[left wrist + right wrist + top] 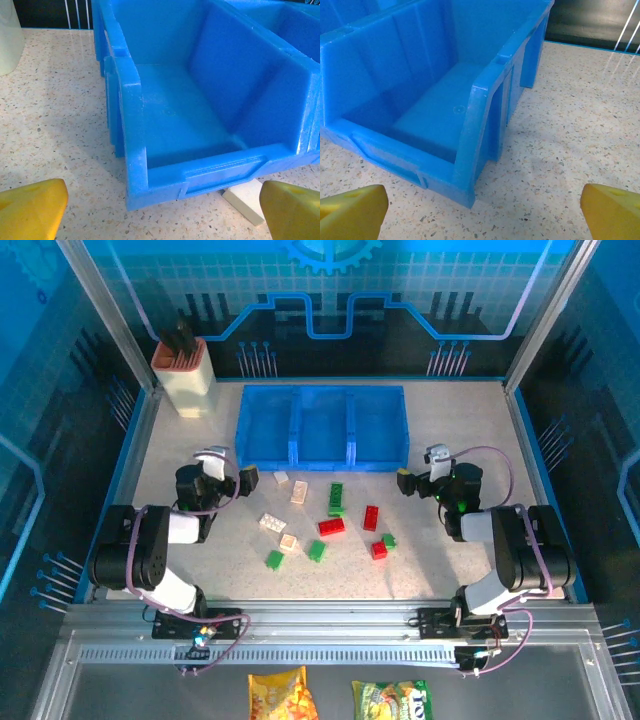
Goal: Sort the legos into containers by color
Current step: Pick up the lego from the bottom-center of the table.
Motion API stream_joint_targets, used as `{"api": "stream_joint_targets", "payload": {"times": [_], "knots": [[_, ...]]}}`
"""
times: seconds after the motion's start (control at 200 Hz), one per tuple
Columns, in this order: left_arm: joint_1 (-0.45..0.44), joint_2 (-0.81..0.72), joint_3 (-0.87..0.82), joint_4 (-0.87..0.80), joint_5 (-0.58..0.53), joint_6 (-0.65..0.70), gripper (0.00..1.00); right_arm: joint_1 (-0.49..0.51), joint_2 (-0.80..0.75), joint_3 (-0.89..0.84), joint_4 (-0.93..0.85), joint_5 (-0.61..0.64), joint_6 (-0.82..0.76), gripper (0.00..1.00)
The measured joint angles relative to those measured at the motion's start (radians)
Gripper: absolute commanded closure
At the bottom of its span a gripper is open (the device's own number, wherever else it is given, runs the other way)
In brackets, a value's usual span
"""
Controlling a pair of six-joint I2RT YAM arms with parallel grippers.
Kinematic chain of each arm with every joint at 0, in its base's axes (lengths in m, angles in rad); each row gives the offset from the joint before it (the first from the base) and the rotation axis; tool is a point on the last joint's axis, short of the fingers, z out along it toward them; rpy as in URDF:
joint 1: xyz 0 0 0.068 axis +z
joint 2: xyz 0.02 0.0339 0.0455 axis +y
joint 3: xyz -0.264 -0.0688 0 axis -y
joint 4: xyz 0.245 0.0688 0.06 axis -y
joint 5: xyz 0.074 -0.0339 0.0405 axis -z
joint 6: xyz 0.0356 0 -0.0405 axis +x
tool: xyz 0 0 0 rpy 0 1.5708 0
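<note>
Nearest, two snack packets (278,695) below the rail (330,652). Next, left gripper (246,480) and right gripper (404,481), both spread wide, gripping nothing, facing the bins. Between them, legos (331,526) scattered on the speckled table (450,430): red, green, cream, all outside the containers (294,430). One cream brick (242,200) just beside the left bin's front wall. Farthest left, beige holder (185,380) with orange rim.
</note>
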Motion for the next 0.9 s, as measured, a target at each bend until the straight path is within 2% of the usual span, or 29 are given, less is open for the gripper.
{"api": "stream_joint_targets", "payload": {"times": [0.9], "knots": [[0.000, 0.000, 0.000, 0.000, -0.025, -0.003, 0.01, 0.000, 0.000, 0.000, 0.000, 0.000, 0.000, 0.00]]}}
